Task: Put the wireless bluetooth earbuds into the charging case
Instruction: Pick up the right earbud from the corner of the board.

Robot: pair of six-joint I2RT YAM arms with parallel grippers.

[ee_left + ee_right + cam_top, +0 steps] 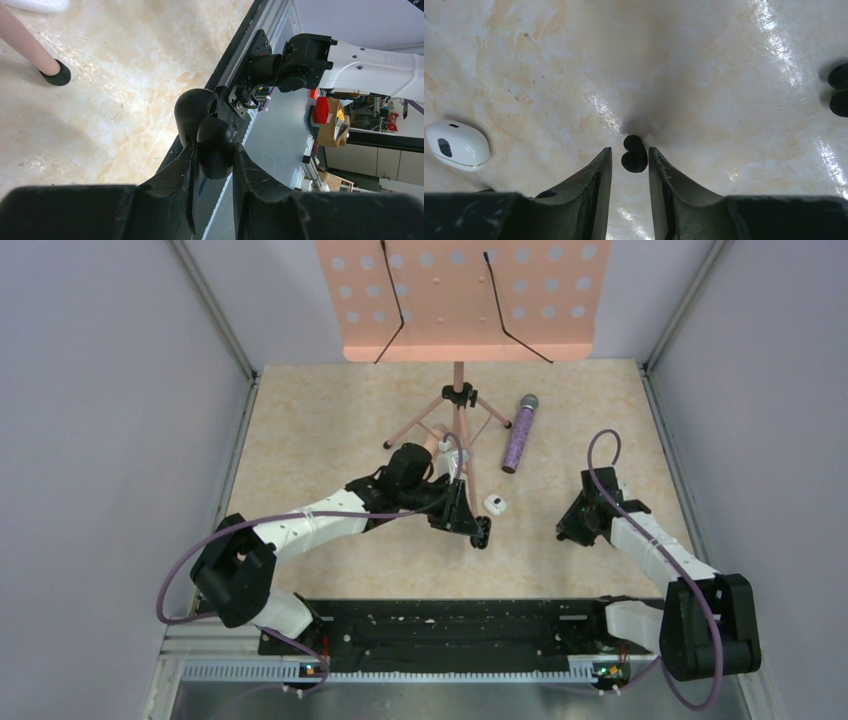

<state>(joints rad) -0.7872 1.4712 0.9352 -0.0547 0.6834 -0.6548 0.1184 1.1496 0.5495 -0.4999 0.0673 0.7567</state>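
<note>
My left gripper (pixel 478 526) (pixel 214 162) is shut on the black charging case (pixel 215 142), held well above the table. The case (pixel 482 533) hangs open, its two rounded halves spread apart. A white case (pixel 495 504) (pixel 458 145) with a dark oval window lies on the table just beyond it. My right gripper (pixel 572 528) (pixel 630 155) points down at the table to the right. Its jaws stand apart around a small black bean-shaped piece (pixel 634 154). That piece sits close to the right finger (pixel 664 172), with a gap on its left side.
A pink music stand (pixel 458 300) rises at the back, one tripod foot (pixel 56 75) near my left gripper. A glittery purple microphone (pixel 519 433) lies right of the tripod. The black rail (pixel 450 625) runs along the near edge. Grey walls close both sides.
</note>
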